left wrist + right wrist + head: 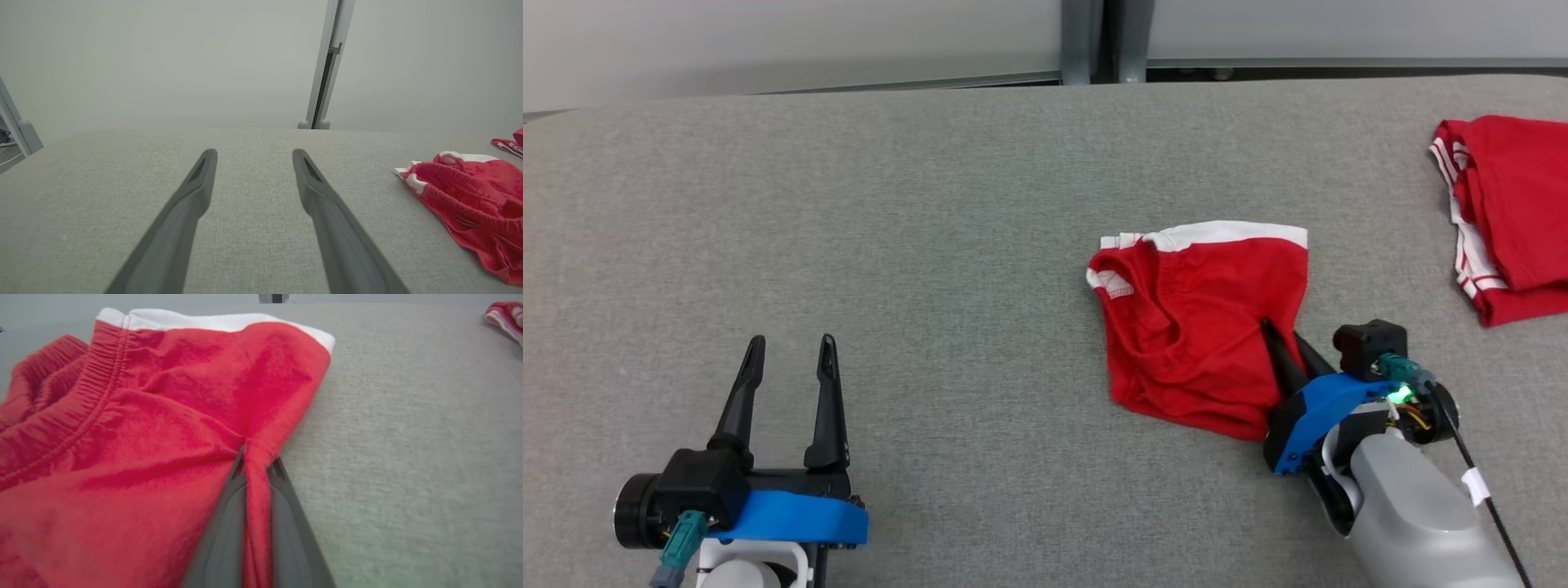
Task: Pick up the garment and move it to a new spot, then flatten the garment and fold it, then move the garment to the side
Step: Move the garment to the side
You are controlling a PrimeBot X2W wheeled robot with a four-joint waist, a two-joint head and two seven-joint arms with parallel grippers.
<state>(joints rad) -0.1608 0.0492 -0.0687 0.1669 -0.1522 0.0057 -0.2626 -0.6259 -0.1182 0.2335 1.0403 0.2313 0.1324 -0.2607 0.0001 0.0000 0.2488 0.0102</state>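
grey woven cloth covers the table [890,188], and most of it is bare: a broad free stretch lies between my left gripper [792,339] and the garment [1192,327]. the garment, red shorts with a white band along the far edge, lies crumpled right of the middle. my right gripper [1282,329] is closed on its right edge. my left gripper hovers at the near left, fingers wide apart, holding nothing. a second red garment [1515,204] lies well apart at the far right, so the room there is narrower. the right wrist view shows what the head view hides: a thin ridge of red cloth squeezed between my two fingers. the left wrist view shows the table's far edge against a pale wall [163,61].
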